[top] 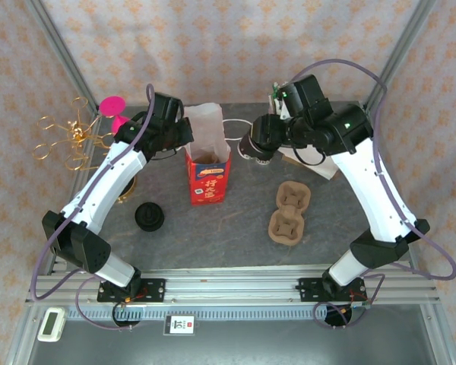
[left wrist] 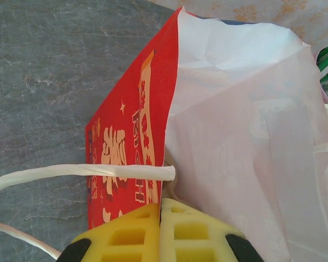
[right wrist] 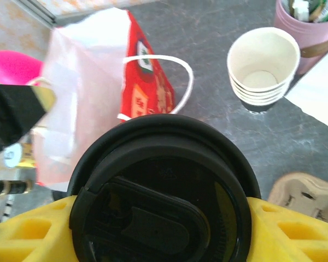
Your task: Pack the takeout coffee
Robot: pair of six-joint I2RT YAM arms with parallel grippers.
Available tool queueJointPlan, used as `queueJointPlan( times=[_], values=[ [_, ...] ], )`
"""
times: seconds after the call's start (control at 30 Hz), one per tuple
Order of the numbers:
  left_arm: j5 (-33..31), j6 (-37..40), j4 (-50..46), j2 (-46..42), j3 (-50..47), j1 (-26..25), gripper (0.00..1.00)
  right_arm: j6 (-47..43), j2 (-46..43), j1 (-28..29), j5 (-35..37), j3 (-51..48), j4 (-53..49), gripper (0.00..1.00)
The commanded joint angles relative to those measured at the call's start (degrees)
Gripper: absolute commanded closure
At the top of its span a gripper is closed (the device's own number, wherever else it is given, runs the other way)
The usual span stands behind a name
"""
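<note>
The black-lidded coffee cup (right wrist: 164, 191) sits clamped between the right gripper's (right wrist: 159, 236) yellow fingers, just right of the open red-and-white paper bag (top: 207, 163). The left gripper (left wrist: 160, 229), pressed together, pinches the bag's left rim. Far right stand stacked empty cups (right wrist: 262, 65) and a mauve cup (right wrist: 306, 33) holding sachets (right wrist: 309, 8).

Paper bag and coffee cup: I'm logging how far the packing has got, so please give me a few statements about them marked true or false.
1. The left gripper is shut on the rim of the paper bag. True.
2. The coffee cup stands inside the bag. False: the right gripper holds it outside, beside the bag.
3. The cup wears a black lid. True.
4. The cardboard carrier is in the bag. False: it lies on the table, right of the bag.
</note>
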Motion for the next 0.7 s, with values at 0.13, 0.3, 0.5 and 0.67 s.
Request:
queueJointPlan(
  times=[0.13,0.3,0.5,0.67],
  values=[
    [2.16,-0.63,-0.77,0.37,1.81,0.5,1.0,1.5,3.99,1.54,-4.35,8.2,-0.59,0.36],
    [4.03,-2.89,1.09,-0.53,0.54,0.5,1.0,2.62,7.01,3.19,-5.2,11.38,0.26,0.36],
    [4.99,-5.11,2.87,-1.57,-0.93,0.5,1.0,4.51,9.62,4.46,-5.06,12.41,1.21,0.38],
    [6.08,-6.45,3.81,-2.58,-1.8,0.5,1.0,5.34,11.55,5.92,-2.9,12.89,0.3,0.38]
  ],
)
